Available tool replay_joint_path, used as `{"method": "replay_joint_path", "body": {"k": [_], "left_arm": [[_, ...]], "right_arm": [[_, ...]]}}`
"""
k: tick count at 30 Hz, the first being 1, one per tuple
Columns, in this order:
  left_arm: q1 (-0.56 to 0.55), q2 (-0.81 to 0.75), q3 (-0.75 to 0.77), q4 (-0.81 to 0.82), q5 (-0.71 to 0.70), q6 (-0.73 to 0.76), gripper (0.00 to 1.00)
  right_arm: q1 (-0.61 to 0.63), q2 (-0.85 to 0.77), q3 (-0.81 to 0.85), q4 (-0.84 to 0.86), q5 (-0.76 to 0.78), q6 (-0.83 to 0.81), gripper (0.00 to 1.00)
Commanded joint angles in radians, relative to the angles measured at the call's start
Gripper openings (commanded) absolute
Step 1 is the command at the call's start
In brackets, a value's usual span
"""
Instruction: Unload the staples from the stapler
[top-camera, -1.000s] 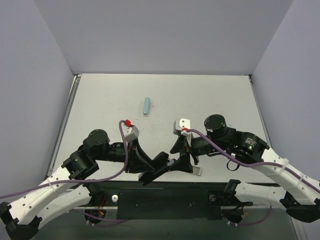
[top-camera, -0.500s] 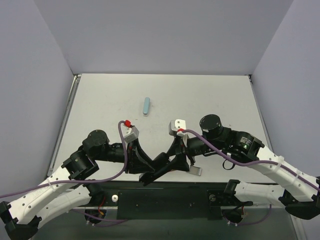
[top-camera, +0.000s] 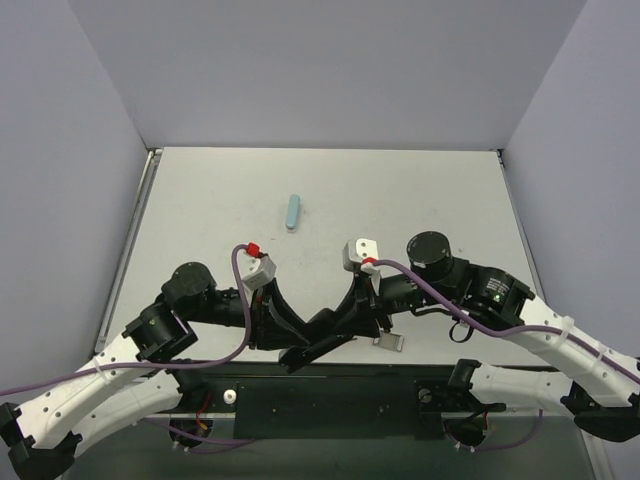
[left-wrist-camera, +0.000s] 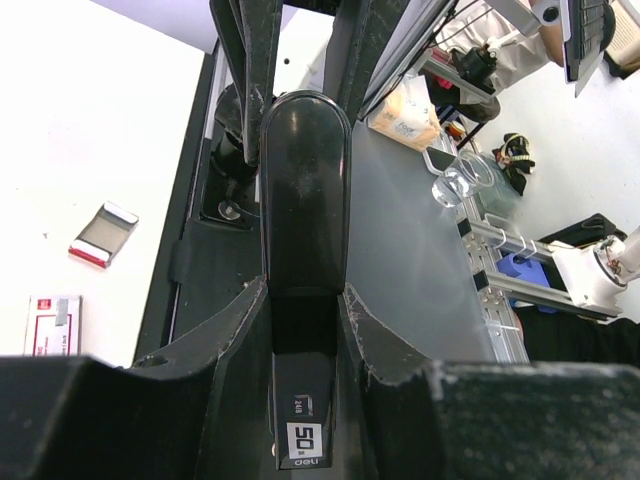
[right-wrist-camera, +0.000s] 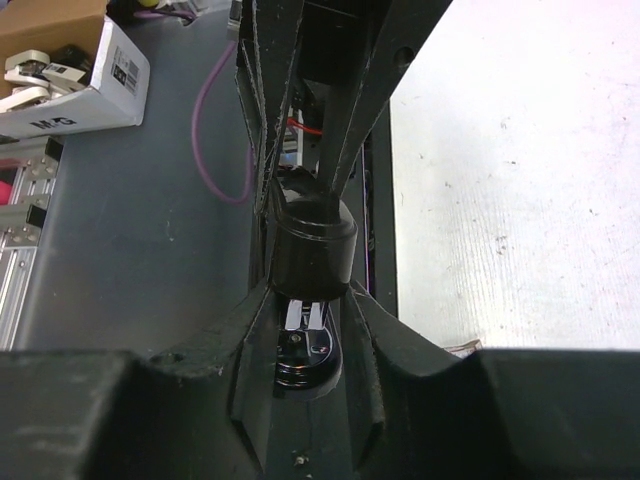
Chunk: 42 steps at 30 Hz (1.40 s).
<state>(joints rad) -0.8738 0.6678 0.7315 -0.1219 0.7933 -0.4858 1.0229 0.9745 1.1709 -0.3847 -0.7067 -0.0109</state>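
The black stapler (top-camera: 322, 332) is held high above the table's front edge between both grippers. My left gripper (top-camera: 292, 345) is shut on one end; in the left wrist view the stapler (left-wrist-camera: 305, 230) runs away from the camera between the jaws of that gripper (left-wrist-camera: 305, 340), with a white "50" label near its base. My right gripper (top-camera: 357, 312) is shut on the other end; in the right wrist view (right-wrist-camera: 310, 320) the jaws pinch the rounded black end (right-wrist-camera: 314, 245), with shiny metal parts (right-wrist-camera: 306, 318) showing below it.
A pale blue oblong bar (top-camera: 292, 212) lies mid-table, beyond the arms. A small silver piece (top-camera: 389, 342) lies by the front edge under the right gripper, also in the left wrist view (left-wrist-camera: 103, 233), near a small red-and-white packet (left-wrist-camera: 52, 324). Grey walls enclose three sides.
The right wrist swung slightly left and back again. The left wrist eased a little left and nearer. The left gripper keeps hold of the stapler and the right has just closed on it; the stapler stays almost in place.
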Motion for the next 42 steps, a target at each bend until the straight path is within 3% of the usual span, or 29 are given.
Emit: {"method": "replay_joint_path", "body": {"k": [1, 5, 12, 19, 33, 42], "left_arm": [[-0.002, -0.001, 0.022, 0.107, 0.003, 0.003, 0.0], [-0.002, 0.013, 0.031, 0.107, 0.0, 0.012, 0.0], [-0.002, 0.044, 0.04, 0.107, 0.003, 0.018, 0.36], [-0.002, 0.055, 0.032, 0.169, 0.018, 0.021, 0.52], [-0.002, 0.069, 0.071, 0.191, 0.02, 0.044, 0.64], [-0.002, 0.064, 0.106, 0.134, -0.035, 0.108, 0.66]], "right_arm": [[0.013, -0.042, -0.02, 0.098, -0.045, 0.009, 0.0], [0.017, -0.06, -0.03, 0.109, -0.069, 0.011, 0.0], [0.02, -0.103, -0.05, 0.118, -0.083, 0.009, 0.0], [0.022, -0.122, -0.051, 0.122, -0.097, 0.009, 0.0], [0.022, -0.115, -0.047, 0.124, -0.076, 0.011, 0.0], [0.023, -0.088, -0.065, 0.17, -0.027, 0.095, 0.0]]}}
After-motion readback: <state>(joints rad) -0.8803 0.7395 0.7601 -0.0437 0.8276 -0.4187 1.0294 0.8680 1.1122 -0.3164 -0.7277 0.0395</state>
